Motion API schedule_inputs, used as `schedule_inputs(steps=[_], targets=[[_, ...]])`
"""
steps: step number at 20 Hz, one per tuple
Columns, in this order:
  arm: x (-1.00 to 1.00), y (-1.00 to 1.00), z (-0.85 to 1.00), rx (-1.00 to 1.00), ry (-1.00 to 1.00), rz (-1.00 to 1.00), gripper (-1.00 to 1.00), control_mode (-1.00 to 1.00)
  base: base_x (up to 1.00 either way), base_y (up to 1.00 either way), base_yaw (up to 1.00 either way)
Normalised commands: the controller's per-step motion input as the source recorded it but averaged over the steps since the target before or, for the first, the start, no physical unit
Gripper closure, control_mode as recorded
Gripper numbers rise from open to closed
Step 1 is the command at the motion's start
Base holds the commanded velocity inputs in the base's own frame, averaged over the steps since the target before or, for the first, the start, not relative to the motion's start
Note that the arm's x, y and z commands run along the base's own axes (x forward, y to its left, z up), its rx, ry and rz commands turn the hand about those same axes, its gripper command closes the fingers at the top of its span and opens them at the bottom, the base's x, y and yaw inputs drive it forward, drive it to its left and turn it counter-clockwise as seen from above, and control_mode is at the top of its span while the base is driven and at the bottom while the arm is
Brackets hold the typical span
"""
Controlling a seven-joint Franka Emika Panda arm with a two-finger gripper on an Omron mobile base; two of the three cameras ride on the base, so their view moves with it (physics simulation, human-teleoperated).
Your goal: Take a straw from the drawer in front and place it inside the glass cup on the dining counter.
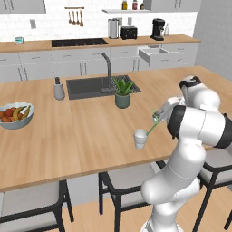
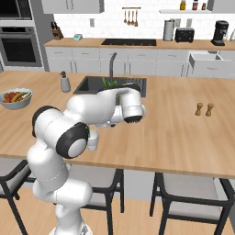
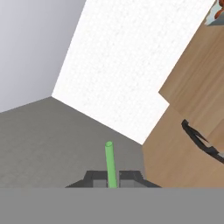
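So the fetching part looks done: the two-finger gripper (image 1: 157, 118) is clamped tight on the thin green straw (image 1: 152, 127), which slants down toward the small translucent whitish glass cup (image 1: 140, 138) on the light-wood dining counter (image 1: 90, 131). Tip seems right at the rim. Left: drop it in and let go.

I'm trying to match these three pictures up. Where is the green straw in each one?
Left base view: the straw slants from the gripper down toward the glass cup, centre right.
Right base view: I cannot make it out.
Hand view: bottom centre, upright between the fingertips.
Shared landmark: the dining counter.
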Motion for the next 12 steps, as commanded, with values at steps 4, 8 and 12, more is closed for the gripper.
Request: schedule_inputs(steps=[4,8,12], targets=[[0.04,0.09,-0.07,-0.02,0.0,0.0,1.0,-1.0,0.0,0.0,0.0],[0.12,0.15,-0.05,-0.01,0.0,0.0,1.0,-1.0,0.0,0.0,0.0],[0.1,0.04,-0.09,-0.01,0.01,0.0,1.0,-1.0,0.0,0.0,0.0]])
